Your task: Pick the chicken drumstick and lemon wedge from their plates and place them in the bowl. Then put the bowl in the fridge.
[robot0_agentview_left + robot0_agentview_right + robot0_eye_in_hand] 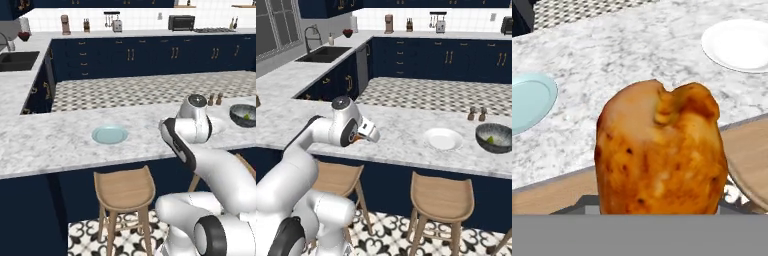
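Note:
My gripper (361,138) is shut on the chicken drumstick (659,155), held off the counter near its front edge. The orange-brown meat hides the fingertips in the hand view; a sliver of the drumstick (358,138) shows under the hand in the right base view. The pale blue plate (109,134) lies bare on the marble, also at the left of the hand view (529,100). The white plate (443,138) is bare too. Further right stands the dark grey bowl (495,137) with the lemon wedge (490,139) inside it; the bowl (243,114) also holds the wedge (246,116) in the left base view. The fridge is out of view.
Wooden stools (123,190) (441,197) stand under the counter's front edge. Two small shakers (477,114) sit behind the white plate. A sink (323,53) lies on the far left counter. Navy cabinets line the back wall.

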{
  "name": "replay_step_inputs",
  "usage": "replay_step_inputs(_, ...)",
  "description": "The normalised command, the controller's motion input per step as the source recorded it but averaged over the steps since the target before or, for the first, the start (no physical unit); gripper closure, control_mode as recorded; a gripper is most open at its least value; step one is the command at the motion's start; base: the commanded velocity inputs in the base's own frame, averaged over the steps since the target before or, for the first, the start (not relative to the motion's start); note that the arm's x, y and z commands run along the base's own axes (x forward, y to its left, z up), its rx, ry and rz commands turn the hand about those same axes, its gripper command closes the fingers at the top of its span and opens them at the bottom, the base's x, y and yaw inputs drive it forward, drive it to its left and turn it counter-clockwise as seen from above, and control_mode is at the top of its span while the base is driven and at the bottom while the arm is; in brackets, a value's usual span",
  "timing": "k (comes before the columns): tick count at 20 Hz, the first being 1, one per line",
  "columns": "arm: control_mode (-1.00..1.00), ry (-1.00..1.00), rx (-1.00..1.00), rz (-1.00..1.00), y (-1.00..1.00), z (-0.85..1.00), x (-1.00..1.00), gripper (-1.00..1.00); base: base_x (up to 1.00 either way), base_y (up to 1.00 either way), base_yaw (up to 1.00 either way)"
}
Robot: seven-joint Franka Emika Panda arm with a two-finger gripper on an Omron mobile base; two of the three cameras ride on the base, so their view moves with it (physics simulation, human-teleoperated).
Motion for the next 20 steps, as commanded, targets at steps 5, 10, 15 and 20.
replay_step_inputs(5,1.0,0.0,0.0,0.0,0.0,0.0,0.0,1.0,-0.04,-1.0,0.0)
replay_step_inputs(10,1.0,0.0,0.0,0.0,0.0,0.0,0.0,1.0,0.0,-1.0,0.0)
replay_step_inputs(15,1.0,0.0,0.0,0.0,0.0,0.0,0.0,1.0,0.0,-1.0,0.0)
replay_step_inputs(20,1.0,0.0,0.0,0.0,0.0,0.0,0.0,1.0,0.3,-0.94,0.02)
